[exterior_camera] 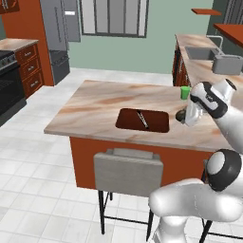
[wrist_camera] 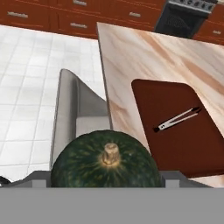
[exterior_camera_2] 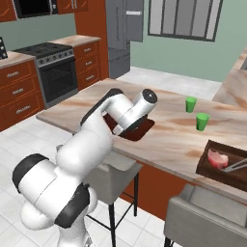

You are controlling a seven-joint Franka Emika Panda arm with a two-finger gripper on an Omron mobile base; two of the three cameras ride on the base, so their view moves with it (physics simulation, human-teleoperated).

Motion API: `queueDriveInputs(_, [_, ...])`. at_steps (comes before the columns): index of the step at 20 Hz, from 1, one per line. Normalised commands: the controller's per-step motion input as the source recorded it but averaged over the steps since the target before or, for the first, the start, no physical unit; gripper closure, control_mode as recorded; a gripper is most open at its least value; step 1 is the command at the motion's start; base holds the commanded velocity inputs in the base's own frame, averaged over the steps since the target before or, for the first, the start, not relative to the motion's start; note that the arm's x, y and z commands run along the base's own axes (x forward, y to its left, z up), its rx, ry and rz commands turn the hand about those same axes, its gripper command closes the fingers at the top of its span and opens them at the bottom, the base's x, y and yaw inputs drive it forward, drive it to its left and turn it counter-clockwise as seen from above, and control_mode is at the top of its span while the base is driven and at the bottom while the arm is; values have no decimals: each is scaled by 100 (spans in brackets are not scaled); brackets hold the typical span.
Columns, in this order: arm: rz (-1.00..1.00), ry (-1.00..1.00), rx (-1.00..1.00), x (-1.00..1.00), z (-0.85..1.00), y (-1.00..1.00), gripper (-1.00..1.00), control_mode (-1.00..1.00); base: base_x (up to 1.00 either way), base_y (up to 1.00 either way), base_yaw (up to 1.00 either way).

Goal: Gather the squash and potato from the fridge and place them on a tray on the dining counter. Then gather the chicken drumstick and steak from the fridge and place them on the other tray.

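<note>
On the dining counter (exterior_camera: 95, 107) sit two trays. Nearer tray (exterior_camera: 142, 120) lies just beside my gripper (exterior_camera: 182, 116) and carries only a pair of metal tongs (exterior_camera: 142, 118), lying diagonally; hand view shows tongs (wrist_camera: 177, 119) well inside the rim, w/ bare tray floor around them. Other tray (exterior_camera_2: 226, 164), far end of the counter in right base view, holds the steak (exterior_camera_2: 216, 158) plus a second pair of tongs (exterior_camera_2: 235, 166) touching or just beside it, can't tell which. Two green cups (exterior_camera_2: 197, 113) stand upright on the stone btwn the trays, apart from each other. Grey stool (exterior_camera: 128, 173) tucked against the counter edge directly below the nearer tray; another stool (exterior_camera_2: 202, 219) under the far tray. Fridge (exterior_camera: 59, 33) well apart, back by the wall, one door stands open.

Squash (wrist_camera: 107, 159) sits right btwn my fingers, stem facing the hand camera, hanging over the counter edge & stool, beside the nearer tray, not over it. Jaws wide, grasping the squash.
</note>
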Motion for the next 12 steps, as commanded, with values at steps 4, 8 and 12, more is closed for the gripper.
queueDriveInputs(4, [16, 16, 0, 96, -43, 0, 100, -100, 0, 0, 0])
queueDriveInputs(8, [20, 8, 0, 84, -47, 0, 100, -100, 0, 0, 0])
queueDriveInputs(12, [20, 5, 0, 74, -54, 0, 100, -100, 0, 0, 0])
